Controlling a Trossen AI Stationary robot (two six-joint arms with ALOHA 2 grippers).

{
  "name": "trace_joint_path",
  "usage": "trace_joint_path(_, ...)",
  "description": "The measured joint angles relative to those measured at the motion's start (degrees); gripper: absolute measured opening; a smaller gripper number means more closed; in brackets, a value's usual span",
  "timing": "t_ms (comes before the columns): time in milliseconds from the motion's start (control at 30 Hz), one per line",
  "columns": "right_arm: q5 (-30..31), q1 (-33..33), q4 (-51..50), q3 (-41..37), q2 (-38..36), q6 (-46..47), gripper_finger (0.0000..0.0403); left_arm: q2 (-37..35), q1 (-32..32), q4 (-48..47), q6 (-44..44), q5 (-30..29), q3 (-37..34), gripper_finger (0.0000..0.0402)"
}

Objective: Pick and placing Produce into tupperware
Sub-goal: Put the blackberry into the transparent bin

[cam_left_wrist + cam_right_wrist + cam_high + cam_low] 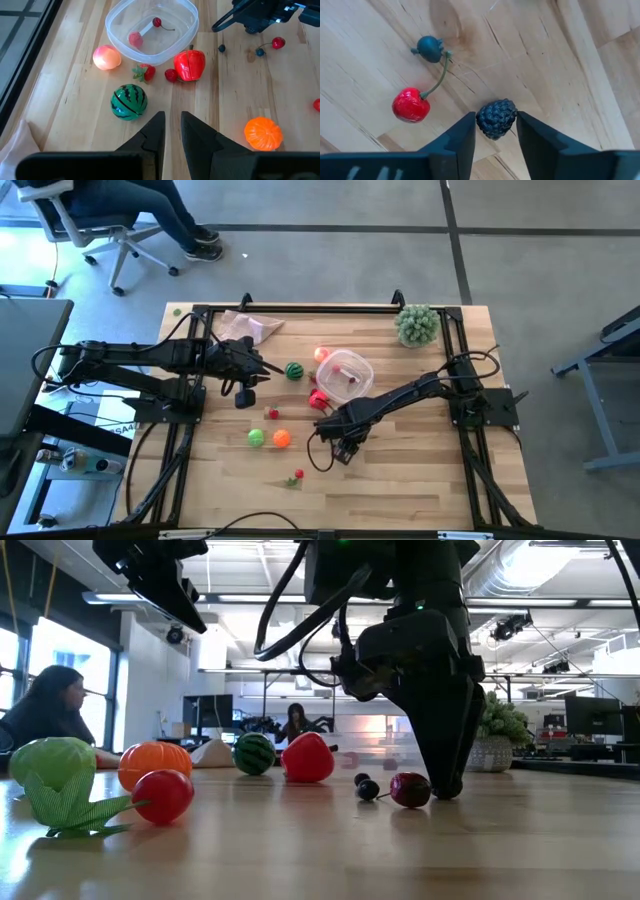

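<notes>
The clear tupperware (pixel 347 372) stands mid-table with a cherry (pixel 157 22) and a red piece (pixel 135 39) inside. Beside it lie a striped green ball (pixel 129 101), a red pepper (pixel 190 65), a strawberry (pixel 145 72) and a peach ball (pixel 106 57). An orange ball (pixel 281 438) and a green ball (pixel 257 437) lie nearer. My right gripper (pixel 495 117) is down at the table, closing on a dark bumpy berry (pixel 496 120), next to a cherry (pixel 411 105) and a blueberry (pixel 430 47). My left gripper (pixel 172 117) hovers open just short of the striped ball. My right gripper is closing on the dark bumpy berry's two sides (pixel 481 120) with its two fingers, coming from above and pointing down. The berry sits at the fingertips (pixel 525 125) and rests on the table.
A bushy pale-green plant (pixel 417 324) stands at the far right corner and a beige cloth (pixel 248 327) lies at the far left. One small berry lies near the near edge. A person sits beyond the table (pixel 45 710).
</notes>
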Motion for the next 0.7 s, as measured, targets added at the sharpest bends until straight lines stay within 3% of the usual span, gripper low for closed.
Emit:
trace_joint_path(267,0.0,0.0,0.0,0.0,0.0,0.0,0.0105,0.0,0.0,0.0,0.0,0.0,0.0,0.0051)
trace_joint_path(700,1.5,0.0,-3.0,3.9,0.0,-2.1,0.0103,0.0,0.0,0.0,0.0,0.0,0.0,0.0051)
